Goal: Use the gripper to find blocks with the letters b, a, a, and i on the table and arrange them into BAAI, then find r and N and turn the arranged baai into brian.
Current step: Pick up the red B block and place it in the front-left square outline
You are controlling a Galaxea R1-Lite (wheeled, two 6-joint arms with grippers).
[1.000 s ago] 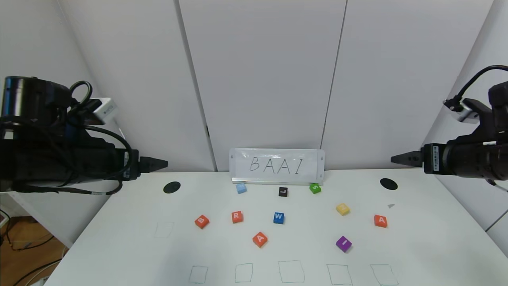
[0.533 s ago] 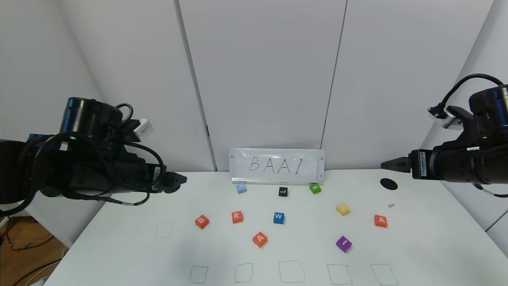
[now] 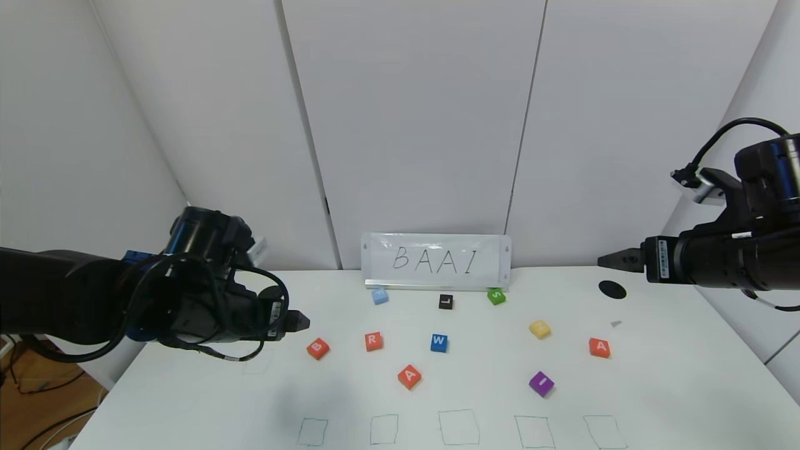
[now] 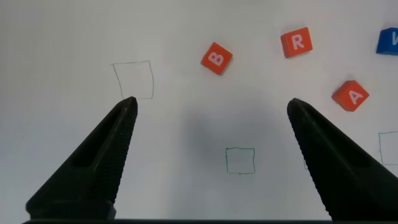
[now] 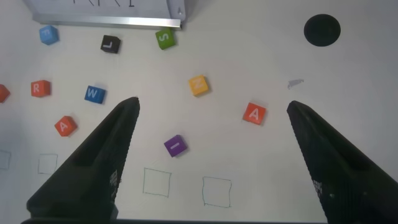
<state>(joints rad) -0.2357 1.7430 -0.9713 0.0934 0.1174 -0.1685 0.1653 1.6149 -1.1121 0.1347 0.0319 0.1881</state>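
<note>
The left gripper (image 3: 300,322), jaws wide apart and empty, hangs just left of the B block (image 3: 317,348) at centre-left of the head frame; the block lies slightly below and right of its tips, nearer this arm. The right gripper (image 3: 609,260), also spread, idles at far right. The B block is orange-red, flat on the table (image 3: 675,387), turned diagonally

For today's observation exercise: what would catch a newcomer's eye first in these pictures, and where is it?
The scatter of bright lettered blocks on the white table, such as the orange-red B and the purple I. Behind them a handwritten BAAI sign stands against the wall. The left end effector, open, hangs low beside the B, while the right end effector is raised at the table's far right.
</note>
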